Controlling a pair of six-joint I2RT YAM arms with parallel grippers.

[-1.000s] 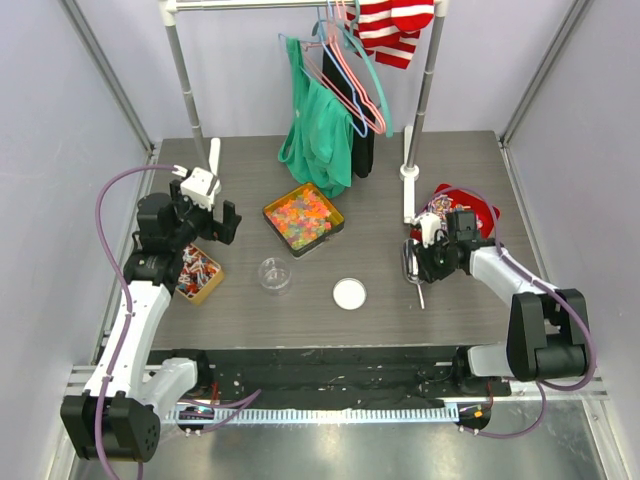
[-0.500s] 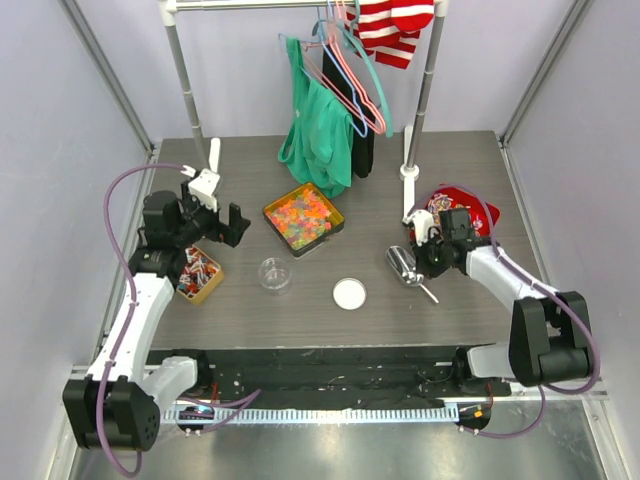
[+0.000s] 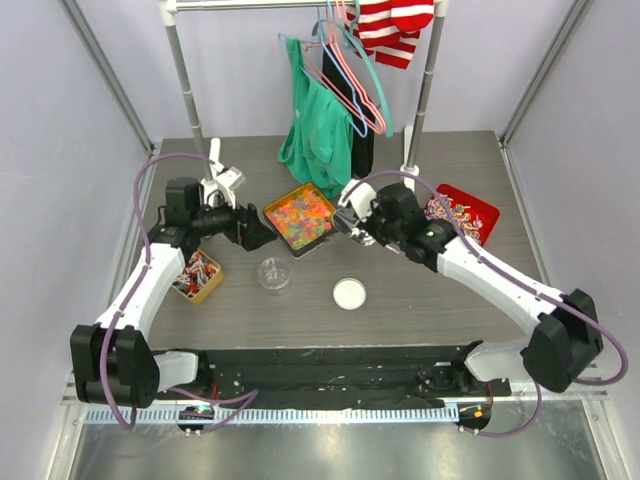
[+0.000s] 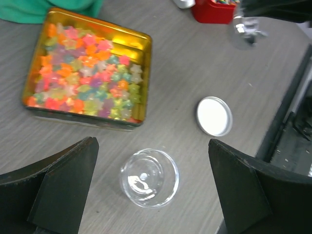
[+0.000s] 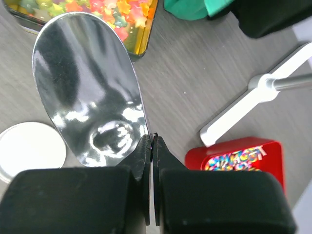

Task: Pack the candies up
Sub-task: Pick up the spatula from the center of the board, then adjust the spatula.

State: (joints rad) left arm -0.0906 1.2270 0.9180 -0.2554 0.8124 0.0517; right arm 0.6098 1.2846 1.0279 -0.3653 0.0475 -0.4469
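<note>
Candies [image 4: 83, 73] fill a tin [image 4: 139, 48] mid-table, a scoop [image 5: 87, 73] just beside its right corner. A jar [image 3: 273, 273] stands in front, a lid [image 3: 349, 293] to the jar's right. A tray [image 3: 485, 218] lies far right.

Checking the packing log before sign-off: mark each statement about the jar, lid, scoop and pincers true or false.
1. The glass jar holds candies. False: the jar is empty; the candies lie in the gold tin.
2. The right pincer is shut on the metal scoop. True.
3. The white lid sits on the jar. False: it lies on the table beside it.
4. The left pincer is open and holds nothing. True.
5. The scoop is full. False: its bowl is empty.
</note>
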